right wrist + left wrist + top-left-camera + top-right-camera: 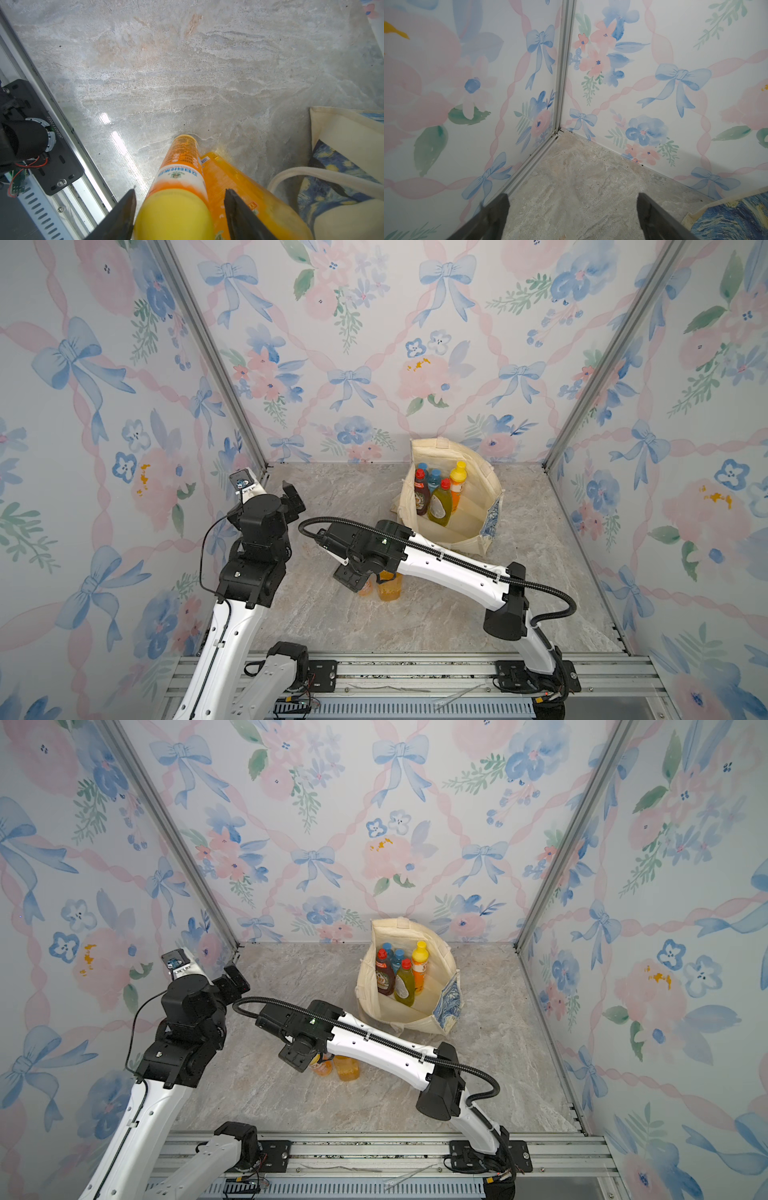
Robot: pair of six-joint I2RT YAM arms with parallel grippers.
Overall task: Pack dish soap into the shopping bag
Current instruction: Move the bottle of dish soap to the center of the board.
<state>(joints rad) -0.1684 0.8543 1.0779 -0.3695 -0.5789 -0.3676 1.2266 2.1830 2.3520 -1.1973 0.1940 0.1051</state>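
Now the right gripper point(180, 190) is straddling a yellow-capped bottle point(180, 166), jaws spread apart, the bag point(465, 526) sitting at one o'clock.

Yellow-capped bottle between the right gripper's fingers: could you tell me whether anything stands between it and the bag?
Yes: a second orange bottle sits right beside the yellow-capped bottle, on the side toward the bag. Beyond that, nothing visible blocks the bag's open mouth.

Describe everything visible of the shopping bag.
The shopping bag is a cream canvas tote with a blue-and-yellow swirling print outside. It stands on the table toward the back, mouth wide open. Five bottles stand inside it at one side. A cream strap handle lies by its base.
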